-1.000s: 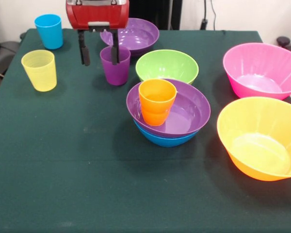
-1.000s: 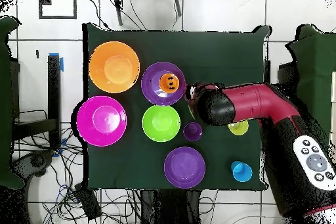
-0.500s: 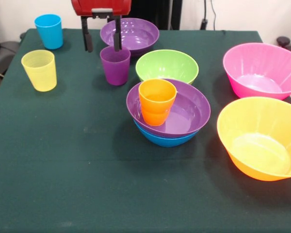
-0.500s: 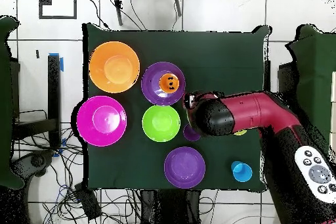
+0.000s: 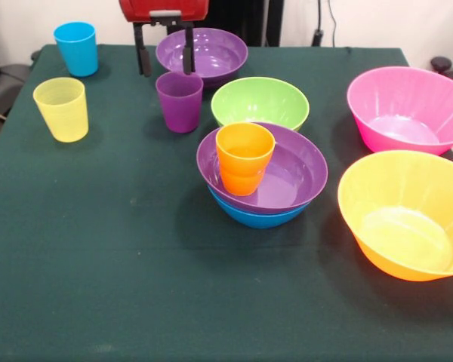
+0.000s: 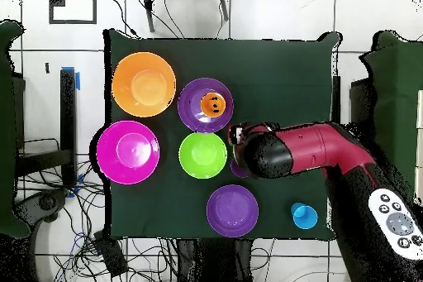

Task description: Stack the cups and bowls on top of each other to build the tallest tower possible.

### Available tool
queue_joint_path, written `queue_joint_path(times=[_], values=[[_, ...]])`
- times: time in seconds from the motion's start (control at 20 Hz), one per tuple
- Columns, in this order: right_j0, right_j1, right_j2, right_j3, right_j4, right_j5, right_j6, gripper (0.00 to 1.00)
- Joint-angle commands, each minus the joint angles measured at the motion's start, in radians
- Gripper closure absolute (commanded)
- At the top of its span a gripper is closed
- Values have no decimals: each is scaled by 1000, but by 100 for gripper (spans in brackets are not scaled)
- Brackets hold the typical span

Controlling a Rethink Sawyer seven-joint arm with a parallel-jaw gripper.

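No legible writing — open fingers (image 5: 164, 48) above purple cup (image 5: 179, 102).

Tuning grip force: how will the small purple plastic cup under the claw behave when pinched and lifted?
The small purple tapered plastic cup looks thin-walled and empty, so probably light and a bit flexible. Its glossy, downward-narrowing sides may slip in the open claw. Standing upright on the soft green tablecloth, it could tip if nudged off-centre.
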Motion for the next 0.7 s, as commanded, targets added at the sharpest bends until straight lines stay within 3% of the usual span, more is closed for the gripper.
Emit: queue_joint_path(times=[0.05, 0.4, 0.7], values=[[40, 54, -19, 40, -82, -84, -45, 0], [54, 120, -53, 4, -116, -124, -43, 0], [63, 132, -68, -5, -130, -138, -37, 0]])
